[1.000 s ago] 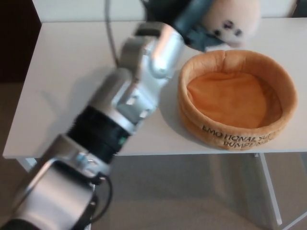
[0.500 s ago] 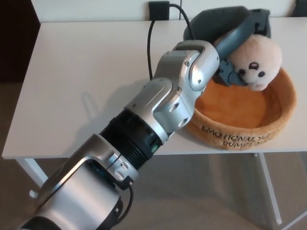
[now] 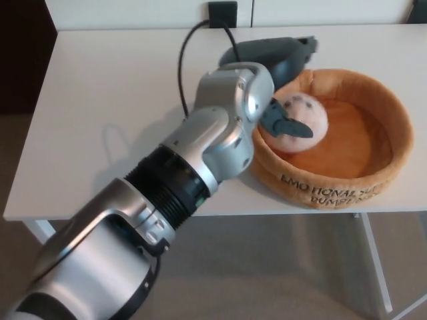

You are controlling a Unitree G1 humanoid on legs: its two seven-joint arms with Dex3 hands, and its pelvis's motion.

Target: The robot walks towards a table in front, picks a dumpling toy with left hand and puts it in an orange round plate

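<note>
You saw the soft, round dumpling toy (image 3: 303, 119) lying inside the plush orange plate (image 3: 373, 160) at its left wall. The left hand (image 3: 283, 87) was spread around it — whether it gripped, I cannot tell. A black cable (image 3: 181, 63) curved behind.

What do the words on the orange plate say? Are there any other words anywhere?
"EMOTIONAL SU..." on the front outer wall of the orange round plate; the end is too blurred to read.
"DUMPL..." just below it on the same wall; the rest is blurred.
No other words, numbers or signs can be read.
</note>
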